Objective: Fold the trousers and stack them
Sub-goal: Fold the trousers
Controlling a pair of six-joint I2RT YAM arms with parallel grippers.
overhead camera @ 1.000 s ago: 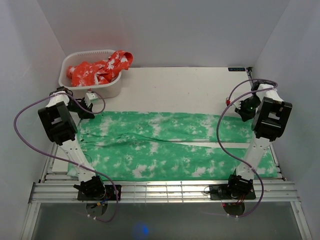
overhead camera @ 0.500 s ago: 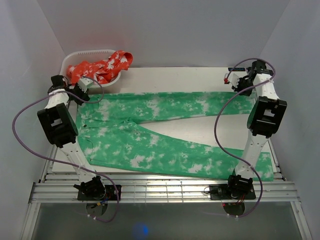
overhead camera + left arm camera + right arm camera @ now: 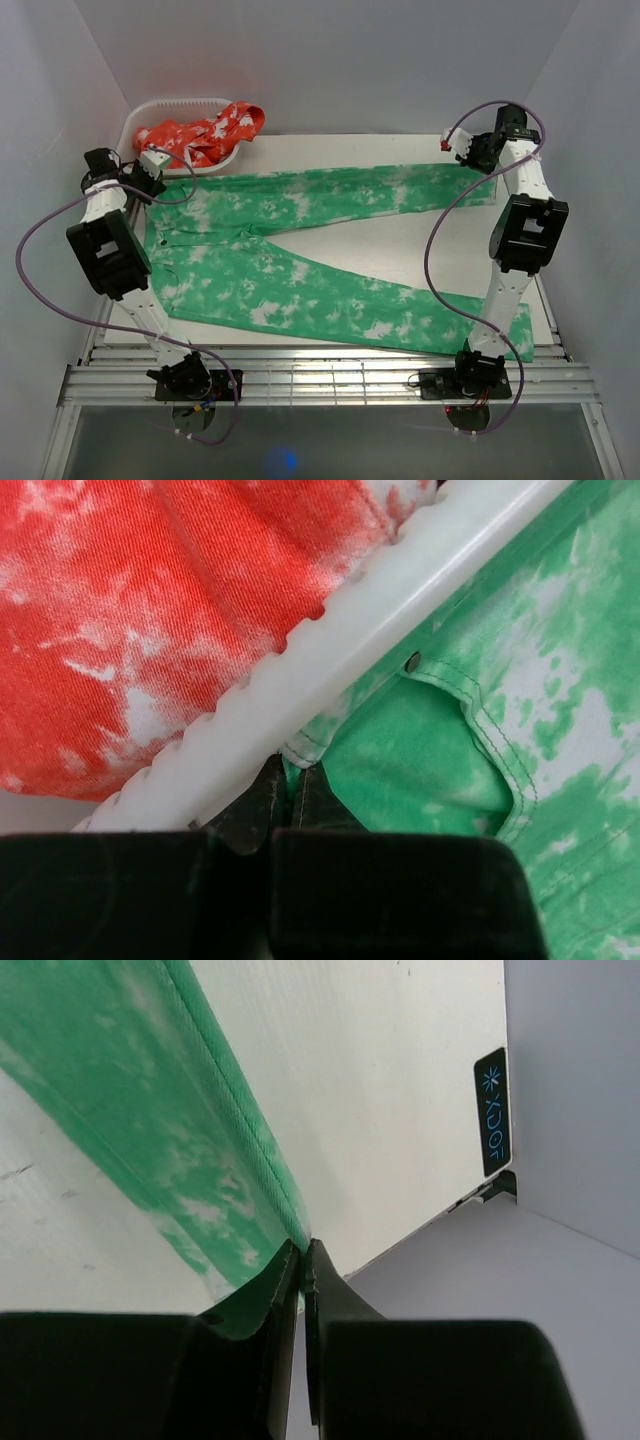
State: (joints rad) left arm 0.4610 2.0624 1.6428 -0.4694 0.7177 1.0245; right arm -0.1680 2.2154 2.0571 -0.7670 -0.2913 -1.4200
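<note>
Left gripper [image 3: 290, 780] was out at ten o'clock above the table [image 3: 400, 235], its fingers pressed together with a sliver of green cloth caught between them. That was the waistband corner of the trousers [image 3: 300, 250], pinched hard up against the scalloped rim of the white basket [image 3: 330, 650]. A small metal stud [image 3: 413, 662] and a stitched pocket edge showed just past the grip.

Over at two o'clock, the right gripper [image 3: 303, 1250] had its fingers closed tight on the hem end of the far leg. Cloth ran straight into the pinch, near the table's corner and a small dark label [image 3: 491, 1110].

Between the two grips the far leg ran as a nearly straight band from ten o'clock to two. The waist sat at nine o'clock, its far corner lifted off the board. The near leg lay loose, slanting down from the waist to about four o'clock, its end beside the right arm's base.

In the basket at eleven o'clock lay a red garment [image 3: 200, 135] with white blotches, one end draped over the rim.
</note>
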